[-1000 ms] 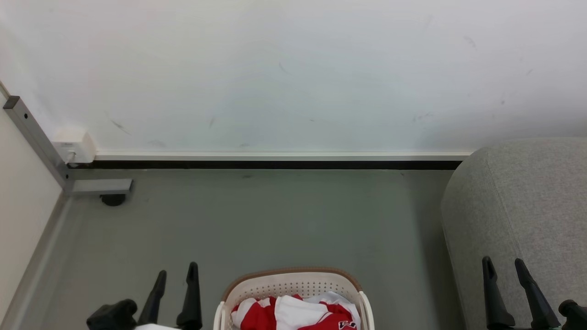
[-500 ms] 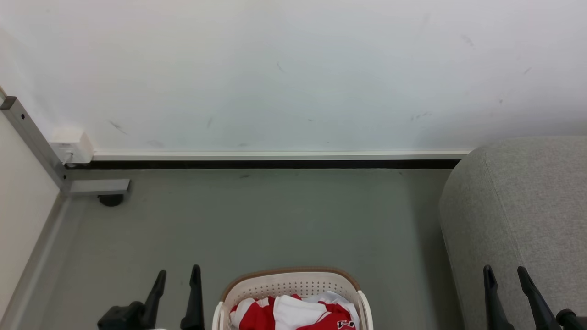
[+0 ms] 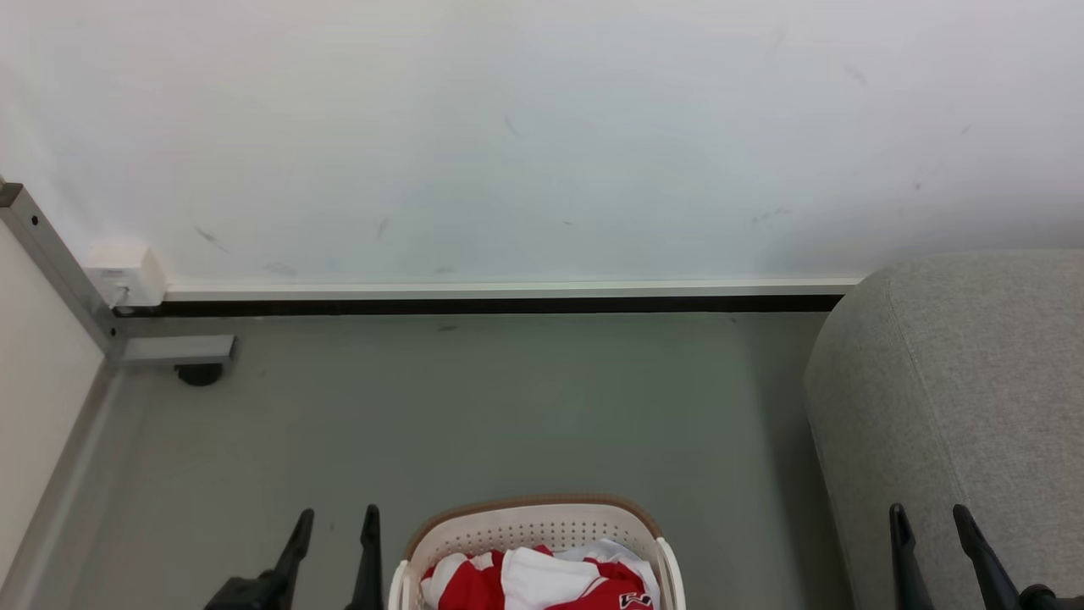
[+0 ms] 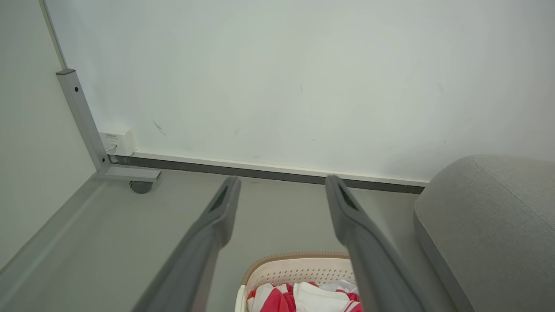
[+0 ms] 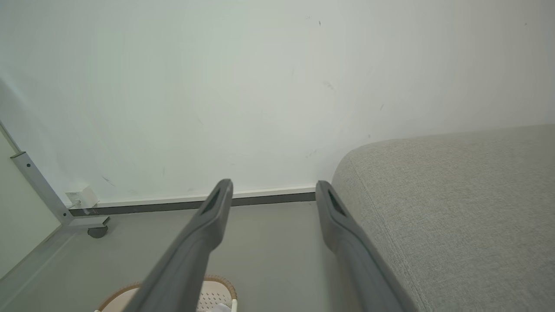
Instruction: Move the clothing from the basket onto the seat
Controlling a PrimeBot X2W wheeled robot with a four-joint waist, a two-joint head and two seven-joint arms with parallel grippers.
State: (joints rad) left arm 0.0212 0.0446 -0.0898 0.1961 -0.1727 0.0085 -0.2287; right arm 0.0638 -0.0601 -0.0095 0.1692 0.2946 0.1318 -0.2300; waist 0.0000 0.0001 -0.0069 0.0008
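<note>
Head view gives you grey floor (image 3: 508,407) meeting a scuffed white wall (image 3: 508,127), the grey seat (image 3: 957,381) at right. Red-and-white clothing (image 3: 542,585) lies crumpled in the cream basket (image 3: 533,521) on the floor, between your left gripper (image 3: 339,511) and right gripper (image 3: 929,508), both spread and empty. Both have sunk lower in frame than a second ago.

The left gripper (image 4: 282,182) points its two fingers at the white wall (image 4: 303,78), jaws wide apart and empty. Between the fingers, low down, the basket (image 4: 299,271) stands on the grey floor (image 4: 108,234) with red and white clothing (image 4: 312,297) inside. The grey sofa (image 4: 490,225) stands right of it, and a metal post (image 4: 82,117) rises in the left corner.
</note>
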